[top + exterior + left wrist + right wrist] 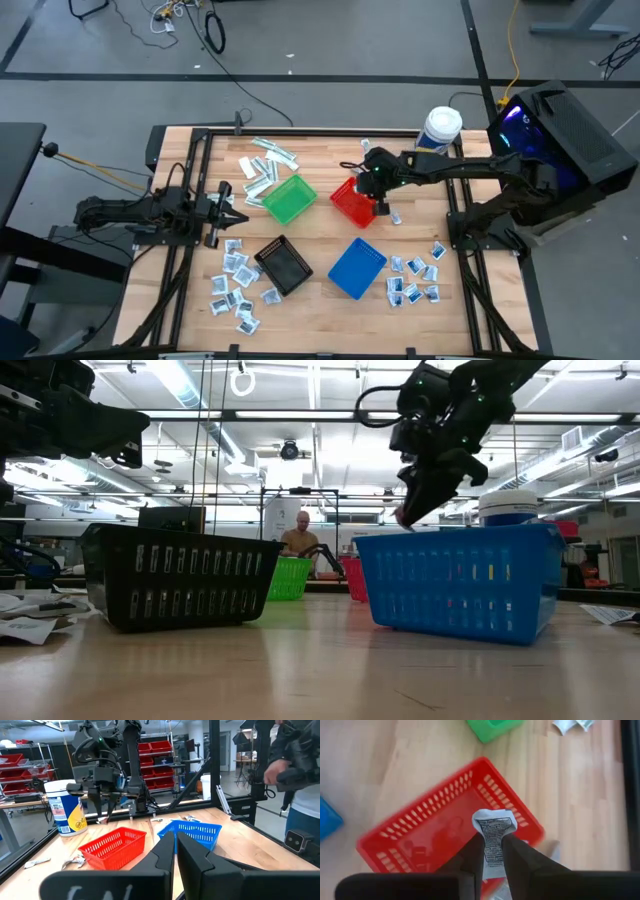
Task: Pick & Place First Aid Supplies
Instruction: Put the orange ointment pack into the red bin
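My right gripper (pixel 492 851), jaws pinching a packet (pixel 493 836), hangs over the red basket (pixel 427 837); I should centre before releasing. Left gripper (pixel 175 851), jaws closed, waits.

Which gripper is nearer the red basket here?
Right. The right gripper hangs directly over the red basket, shut on a packet. The left gripper waits beyond the green basket.

4 baskets (pixel 357 267), tub (pixel 440 129), wooden table (pixel 320 290)

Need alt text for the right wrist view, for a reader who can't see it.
The right gripper holds a small white printed packet between its dark fingers, directly above an empty red basket on the wooden table. Corners of a green basket and a blue basket show at the edges.
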Motion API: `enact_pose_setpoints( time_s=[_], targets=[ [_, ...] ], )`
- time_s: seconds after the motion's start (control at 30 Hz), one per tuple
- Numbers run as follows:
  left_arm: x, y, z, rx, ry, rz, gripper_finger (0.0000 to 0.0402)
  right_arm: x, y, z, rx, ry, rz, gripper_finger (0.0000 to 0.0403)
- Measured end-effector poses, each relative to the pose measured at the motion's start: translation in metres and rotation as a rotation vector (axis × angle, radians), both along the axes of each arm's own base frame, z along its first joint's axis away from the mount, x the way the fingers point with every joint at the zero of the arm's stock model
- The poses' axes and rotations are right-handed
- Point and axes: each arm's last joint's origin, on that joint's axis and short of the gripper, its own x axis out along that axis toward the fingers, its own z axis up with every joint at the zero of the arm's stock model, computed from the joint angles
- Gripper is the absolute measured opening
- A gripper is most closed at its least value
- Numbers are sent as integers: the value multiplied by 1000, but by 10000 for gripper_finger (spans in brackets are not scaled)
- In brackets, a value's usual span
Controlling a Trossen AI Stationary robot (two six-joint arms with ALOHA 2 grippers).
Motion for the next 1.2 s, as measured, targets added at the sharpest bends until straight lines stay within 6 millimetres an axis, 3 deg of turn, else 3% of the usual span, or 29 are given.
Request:
enact_pose_setpoints(
  time_s=[0.27,0.73,1.2],
  targets=[
    [0,0,0,0,0,0,25,12,4,-9,121,-44,-61,68],
    [0,0,0,0,0,0,25,13,3,-9,363,-66,-415,68],
    [0,0,0,0,0,0,25,22,-2,-41,327,37,-487,68]
  ],
)
